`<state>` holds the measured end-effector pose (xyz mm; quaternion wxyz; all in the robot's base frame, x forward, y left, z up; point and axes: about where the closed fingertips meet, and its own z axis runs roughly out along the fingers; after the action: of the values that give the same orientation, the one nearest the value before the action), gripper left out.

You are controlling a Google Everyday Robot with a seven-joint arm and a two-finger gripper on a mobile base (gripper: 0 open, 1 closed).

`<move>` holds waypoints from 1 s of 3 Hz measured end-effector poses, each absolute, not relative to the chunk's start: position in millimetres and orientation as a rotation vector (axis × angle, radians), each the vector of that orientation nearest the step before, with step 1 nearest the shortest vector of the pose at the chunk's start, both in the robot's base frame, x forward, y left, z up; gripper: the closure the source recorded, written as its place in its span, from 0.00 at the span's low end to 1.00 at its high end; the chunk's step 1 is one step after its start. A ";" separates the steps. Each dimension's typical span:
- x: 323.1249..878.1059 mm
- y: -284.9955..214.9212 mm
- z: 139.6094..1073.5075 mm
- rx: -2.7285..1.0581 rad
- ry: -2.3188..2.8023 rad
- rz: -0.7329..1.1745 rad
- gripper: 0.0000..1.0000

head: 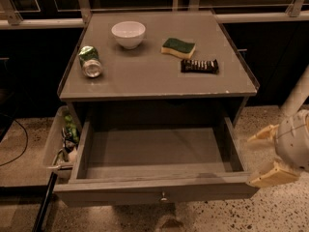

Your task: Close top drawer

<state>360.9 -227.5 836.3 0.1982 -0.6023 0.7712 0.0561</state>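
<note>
Top drawer (120, 193) stands wide open, empty; gripper (265, 154) at its 3 o'clock, fingers spread, apparently positioning beside the front to push it shut.

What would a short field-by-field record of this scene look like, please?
top drawer: pulled out, nothing visible inside, knob at front centre
gripper: open, beside the drawer's front corner at image right, away from the knob
cabinet top: white bowl, tipped green can, sponge, dark snack bar
side bin: at image left, cluttered
</note>
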 end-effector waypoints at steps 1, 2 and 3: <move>360.4 -227.1 835.3 -1.701 2.145 0.151 0.64; 360.4 -227.0 835.5 -1.701 2.145 0.152 0.88; 358.7 -220.4 798.5 -1.679 2.186 0.230 1.00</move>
<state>358.7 -220.4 798.5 0.1867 -0.5964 0.7764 0.0818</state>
